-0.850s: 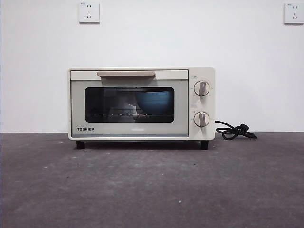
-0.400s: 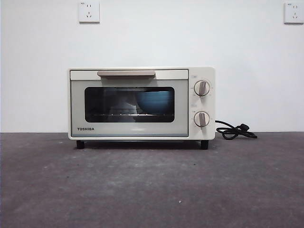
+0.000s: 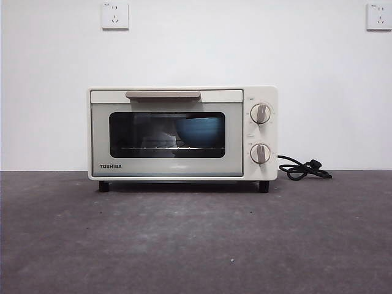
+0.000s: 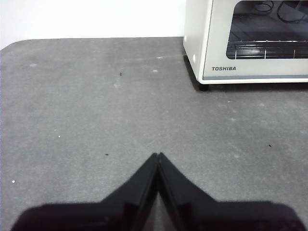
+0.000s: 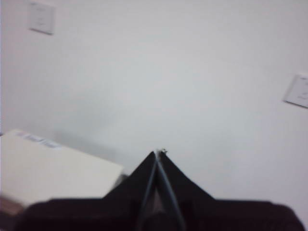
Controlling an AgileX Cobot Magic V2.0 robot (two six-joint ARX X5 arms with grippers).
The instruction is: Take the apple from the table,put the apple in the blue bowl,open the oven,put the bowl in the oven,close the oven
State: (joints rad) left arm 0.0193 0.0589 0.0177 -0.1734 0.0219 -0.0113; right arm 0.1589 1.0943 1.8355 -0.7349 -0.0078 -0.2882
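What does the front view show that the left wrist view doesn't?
Only the front view shows the blue bowl behind the shut door, the oven's two knobs, its handle, the black cord and wall sockets. Only the left wrist view shows the left hand, shut and empty over the table. Both show the oven on the table.

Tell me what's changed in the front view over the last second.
Nothing visibly changed. The oven stays shut on the table, the blue bowl behind its window, and no arm in that view.
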